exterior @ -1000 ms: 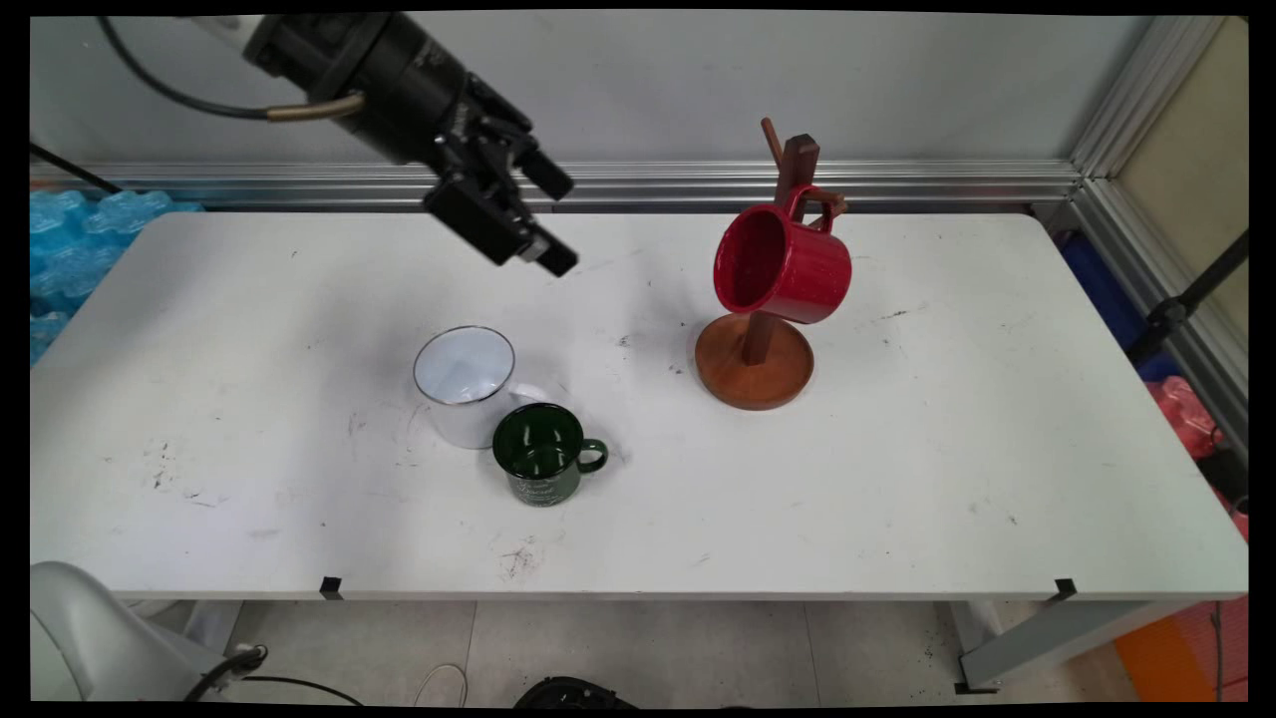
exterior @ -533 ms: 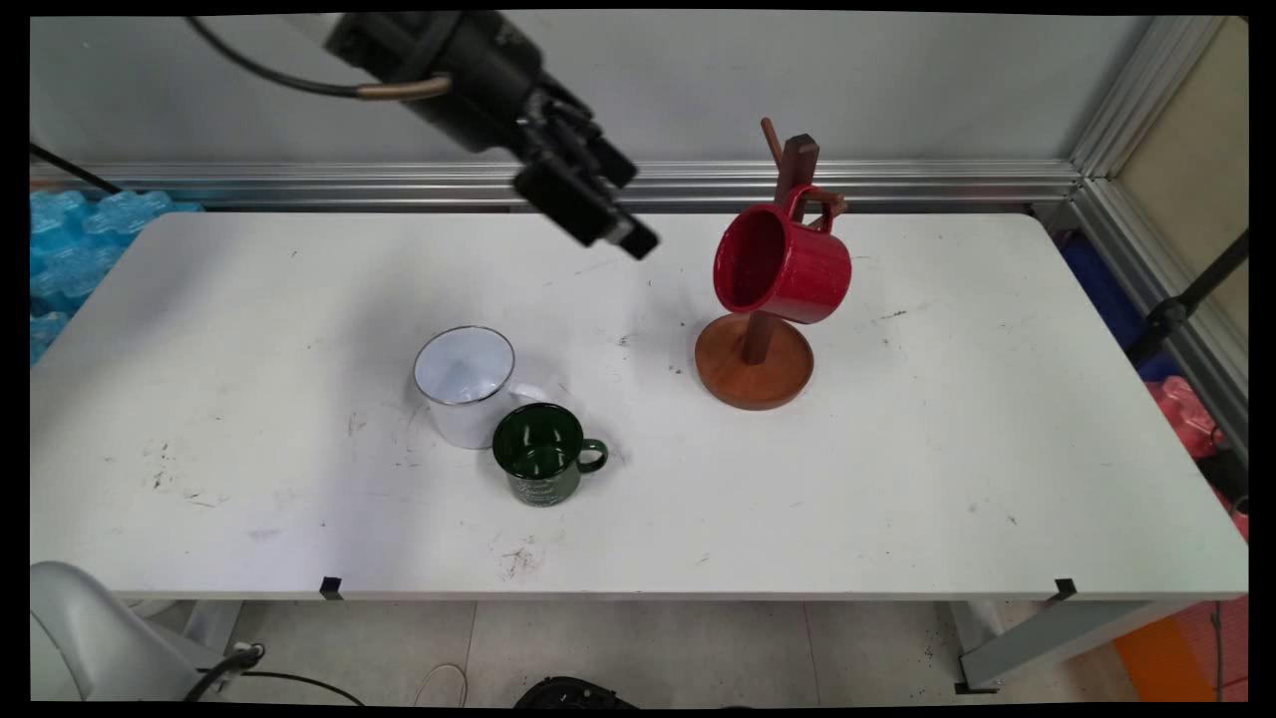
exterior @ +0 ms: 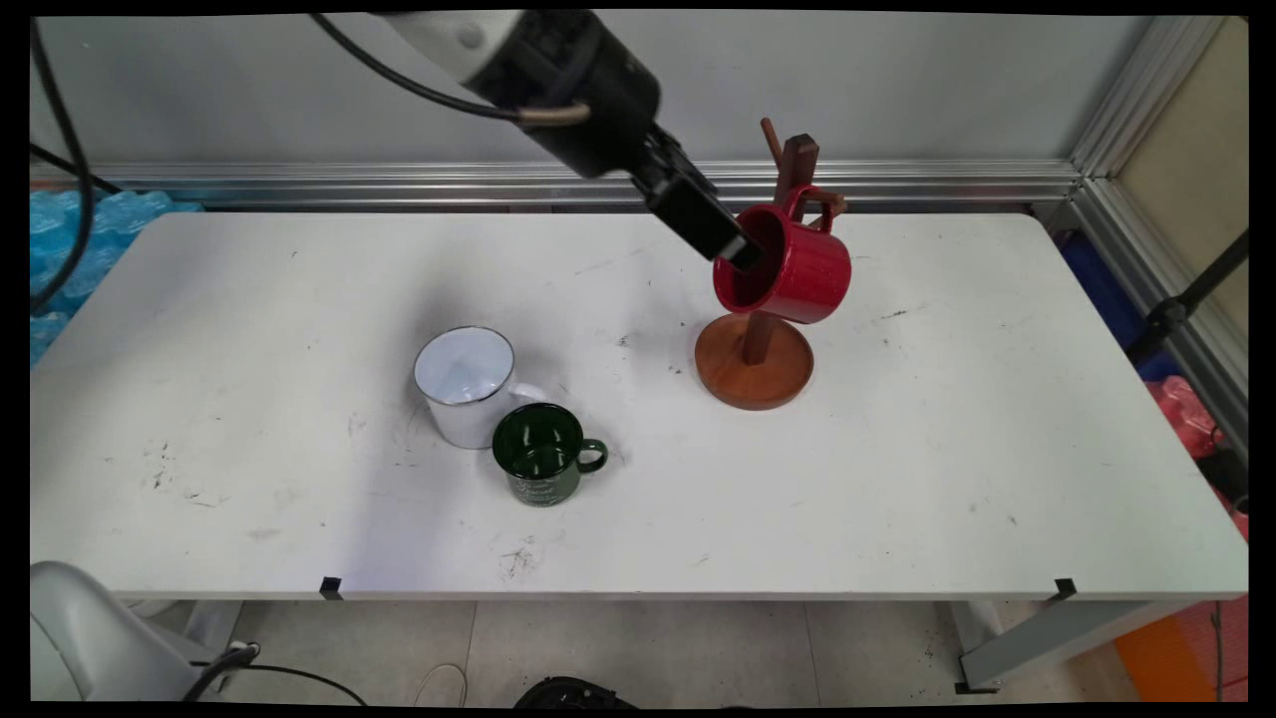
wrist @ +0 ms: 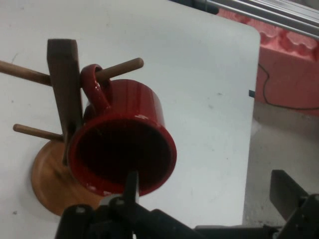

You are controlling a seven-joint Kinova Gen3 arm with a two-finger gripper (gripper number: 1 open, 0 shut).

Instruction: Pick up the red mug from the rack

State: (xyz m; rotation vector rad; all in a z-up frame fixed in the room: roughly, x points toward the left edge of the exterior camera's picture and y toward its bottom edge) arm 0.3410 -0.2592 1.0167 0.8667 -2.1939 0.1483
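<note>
A red mug (exterior: 802,274) hangs by its handle from a peg of a wooden mug tree (exterior: 755,377), its mouth turned left towards the arm. My gripper (exterior: 736,239) is open at that mouth. In the hand view one fingertip (wrist: 131,180) lies against the lower rim of the red mug (wrist: 134,109), and the other finger (wrist: 285,189) stands well off to the right, outside the mug. The mug tree's post and pegs (wrist: 64,84) are at the left, with its round base below. Nothing is held.
A white mug (exterior: 464,384) and a dark green mug (exterior: 543,459) stand close together at the table's middle left, well away from the gripper. Blue bubble wrap (exterior: 70,244) lies beyond the table's left end. An aluminium rail runs along the wall.
The gripper has travelled right, from above the white mug to the red mug's mouth. The mugs and the mug tree have stayed put.
</note>
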